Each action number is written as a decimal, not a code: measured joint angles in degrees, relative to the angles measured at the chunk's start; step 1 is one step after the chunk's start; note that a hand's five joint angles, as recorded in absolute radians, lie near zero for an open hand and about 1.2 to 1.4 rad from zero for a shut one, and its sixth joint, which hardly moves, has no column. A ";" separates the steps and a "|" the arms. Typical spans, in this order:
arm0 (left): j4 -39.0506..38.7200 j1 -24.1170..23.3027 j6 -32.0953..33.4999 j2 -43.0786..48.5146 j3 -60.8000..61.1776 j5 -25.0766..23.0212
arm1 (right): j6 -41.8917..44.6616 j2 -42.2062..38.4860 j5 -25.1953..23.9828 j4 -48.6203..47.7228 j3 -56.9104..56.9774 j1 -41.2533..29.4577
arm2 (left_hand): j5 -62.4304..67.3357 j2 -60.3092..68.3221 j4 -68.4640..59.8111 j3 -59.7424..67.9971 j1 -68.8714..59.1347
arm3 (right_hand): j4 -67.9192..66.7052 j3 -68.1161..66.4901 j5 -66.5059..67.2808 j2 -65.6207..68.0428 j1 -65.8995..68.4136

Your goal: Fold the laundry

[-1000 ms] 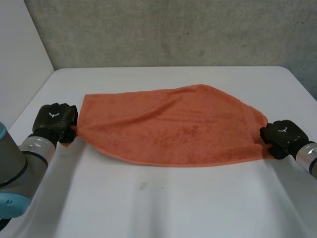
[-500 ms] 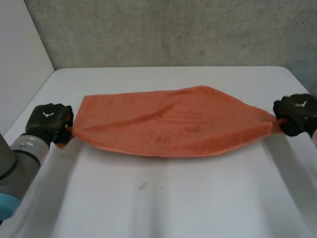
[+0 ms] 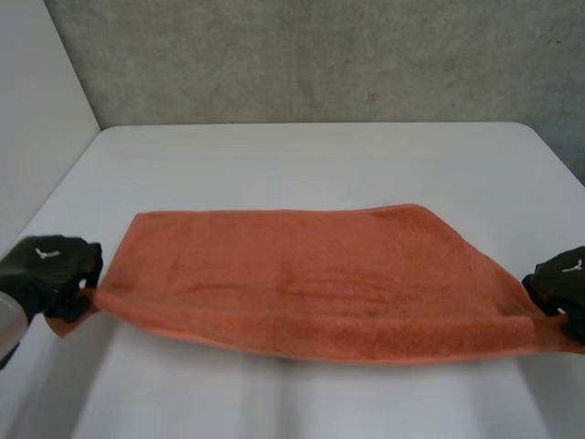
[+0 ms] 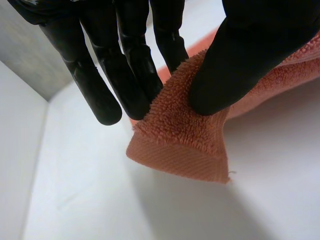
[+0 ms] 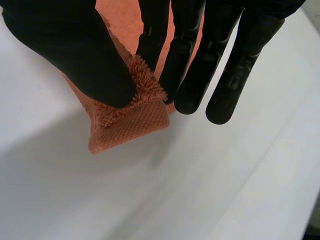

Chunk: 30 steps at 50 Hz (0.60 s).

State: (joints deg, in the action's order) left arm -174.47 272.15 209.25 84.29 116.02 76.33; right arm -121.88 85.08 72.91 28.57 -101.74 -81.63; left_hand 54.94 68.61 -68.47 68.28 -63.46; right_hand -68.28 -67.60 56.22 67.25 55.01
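orange towel (image 3: 311, 279) stretched wide over the white surface (image 3: 302, 155), held between both hands. left hand (image 3: 50, 274) pinches one end corner between thumb and fingers, with the corner lifted off the surface. right hand (image 3: 562, 288) pinches the other end's corner the same way. grey wall (image 3: 320, 55) behind the surface, white panel (image 3: 37, 101) at its left. small white mark on each hand's back, too small to read.

Orange towel (image 3: 311, 279) stretched above table
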 measured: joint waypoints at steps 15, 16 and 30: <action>-5.75 -8.03 0.48 24.98 -30.08 4.75 | -15.42 -16.59 6.39 -12.36 28.53 -9.22 | 0.00 0.06 -0.01 0.12 0.00 | 0.00 -0.04 0.04 0.00 0.00; -5.87 -8.95 0.36 25.86 -33.65 5.48 | -17.02 -17.06 6.81 -13.41 32.12 -9.98 | 0.00 0.06 -0.01 0.12 0.00 | 0.00 -0.08 0.03 0.00 0.00; -28.83 -12.50 -3.70 24.67 -63.12 11.09 | -35.70 -13.67 9.80 -38.53 55.97 -11.79 | 0.00 0.06 -0.02 0.14 0.00 | -0.02 -0.19 0.09 0.24 0.00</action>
State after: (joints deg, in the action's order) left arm -203.30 259.65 205.55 108.96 52.89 87.41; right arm -157.58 71.40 82.71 -9.96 -45.78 -93.42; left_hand 54.94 68.67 -68.50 68.41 -63.46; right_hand -68.30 -67.79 56.31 67.49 55.01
